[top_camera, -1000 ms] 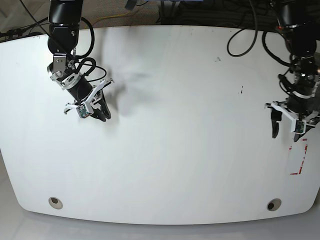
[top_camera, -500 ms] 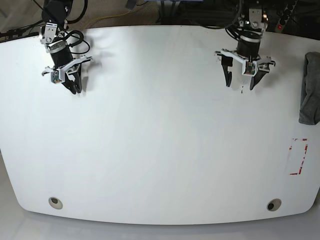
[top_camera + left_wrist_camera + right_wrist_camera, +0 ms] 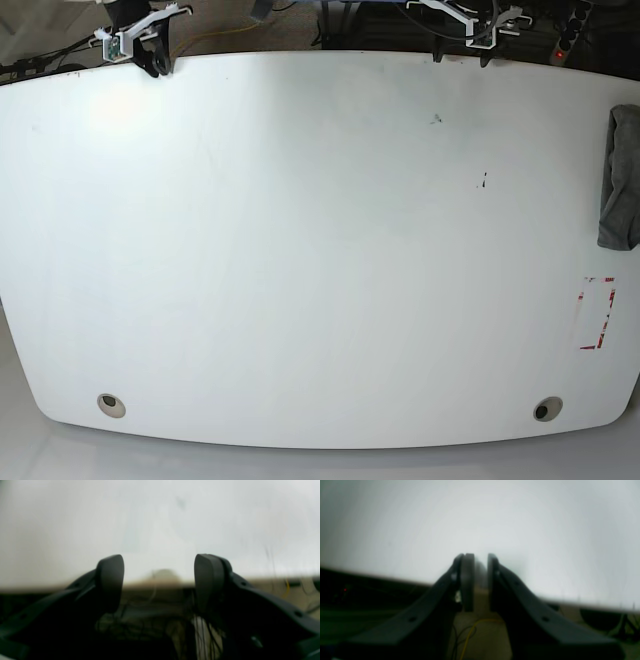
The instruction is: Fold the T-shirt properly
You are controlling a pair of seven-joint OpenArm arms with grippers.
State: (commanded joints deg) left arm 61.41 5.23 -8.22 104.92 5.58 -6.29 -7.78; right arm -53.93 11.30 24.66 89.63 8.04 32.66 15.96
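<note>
The T-shirt (image 3: 620,180) lies as a narrow grey bundle at the right edge of the white table (image 3: 320,250), partly cut off by the frame. Both grippers are far from it, at the table's far edge. My left gripper (image 3: 462,48) is at the top right of centre. In the left wrist view my left gripper (image 3: 159,562) stands wide open with nothing between its fingers. My right gripper (image 3: 155,64) is at the top left. Seen from the right wrist, my right gripper (image 3: 480,557) has its pads nearly together, holding nothing.
A red dashed rectangle (image 3: 598,313) is marked near the right edge. Two round holes (image 3: 111,404) (image 3: 546,409) sit by the front edge. Small dark specks (image 3: 484,181) dot the surface. Cables hang beyond the far edge.
Both arms have pulled back from over the table to its far edge. The T-shirt lies where it lay half a second ago.
</note>
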